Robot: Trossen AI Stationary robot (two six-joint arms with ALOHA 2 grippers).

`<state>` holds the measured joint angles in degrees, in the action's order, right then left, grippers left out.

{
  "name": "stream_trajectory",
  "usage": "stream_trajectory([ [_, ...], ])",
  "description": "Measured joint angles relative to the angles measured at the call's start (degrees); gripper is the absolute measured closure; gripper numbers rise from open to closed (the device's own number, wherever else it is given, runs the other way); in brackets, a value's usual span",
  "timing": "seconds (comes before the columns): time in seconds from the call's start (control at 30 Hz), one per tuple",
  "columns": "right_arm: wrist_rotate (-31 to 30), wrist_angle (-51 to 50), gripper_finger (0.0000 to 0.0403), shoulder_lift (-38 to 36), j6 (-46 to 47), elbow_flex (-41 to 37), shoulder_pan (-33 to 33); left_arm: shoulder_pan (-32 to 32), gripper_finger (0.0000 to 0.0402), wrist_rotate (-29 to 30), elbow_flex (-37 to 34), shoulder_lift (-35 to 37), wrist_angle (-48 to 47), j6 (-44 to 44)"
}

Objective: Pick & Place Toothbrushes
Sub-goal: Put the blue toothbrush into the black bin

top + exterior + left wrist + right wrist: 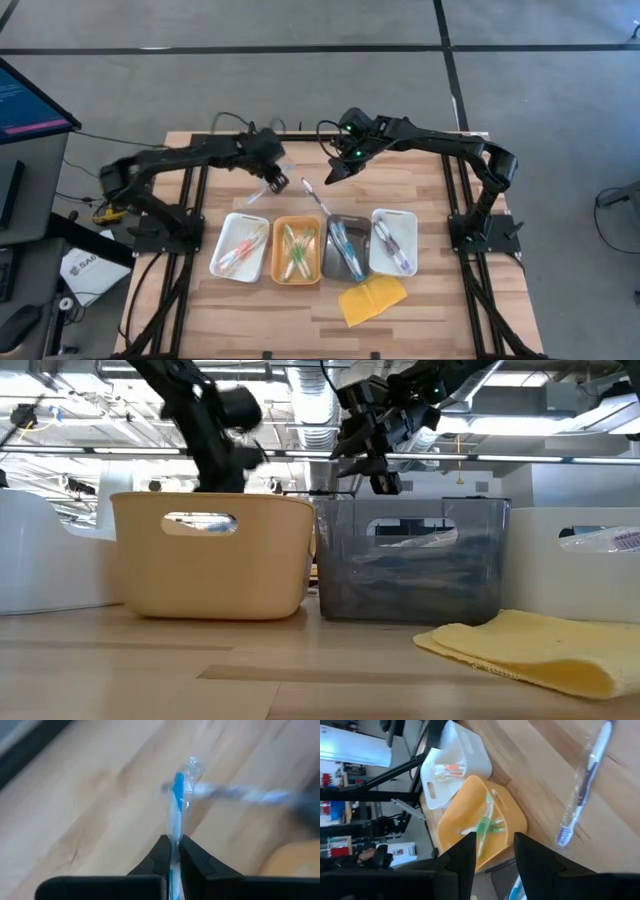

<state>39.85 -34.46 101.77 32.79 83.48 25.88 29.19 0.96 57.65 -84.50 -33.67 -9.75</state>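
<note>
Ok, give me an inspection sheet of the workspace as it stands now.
Surface: wooden table, bare at the front except for the yellow pad.
Job's things: blue toothbrush in a clear wrapper; another wrapped toothbrush lies loose behind the trays; more in four trays.
Clutter: yellow pad in front of the trays.
Grippers: left gripper shut on the blue toothbrush; right gripper open, empty, raised.
Cables: black cables at the table's rear.
Surroundings: monitor beside the table.
</note>
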Motion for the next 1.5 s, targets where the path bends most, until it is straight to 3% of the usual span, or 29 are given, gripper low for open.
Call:
stream_trajectory([
  [0.1,0.6,3.4,0.0276,-1.4,-0.3,0.0,-0.1,1.6,0.0393,-5.9,0.1,5.9,3.2,-4.8],
  [0.27,0.8,13.2,0.0276,-4.4,0.5,0.0,-0.6,4.0,0.0393,-17.0,-1.1,13.6,17.0,-17.0],
  [0.47,0.7,25.8,0.0276,-7.2,7.8,0.0,-0.8,4.7,0.0393,-21.7,-1.2,16.6,30.4,-25.6],
  [0.7,2.1,33.8,0.0276,-7.4,21.3,0.0,0.2,3.9,0.0393,-21.6,-1.2,18.1,34.1,-23.2],
  [1.33,3.8,34.0,0.0276,-7.4,21.5,0.0,-0.4,3.7,0.0393,-22.4,-1.2,18.1,35.6,-23.6],
  [1.43,6.0,34.1,0.0276,-7.4,28.0,0.0,-0.4,3.7,0.0393,-26.2,-1.1,18.1,36.3,-16.0],
  [1.5,10.6,34.0,0.0276,-7.4,34.4,0.0,-0.1,3.3,0.0393,-28.5,-0.9,18.7,36.1,-8.1],
])
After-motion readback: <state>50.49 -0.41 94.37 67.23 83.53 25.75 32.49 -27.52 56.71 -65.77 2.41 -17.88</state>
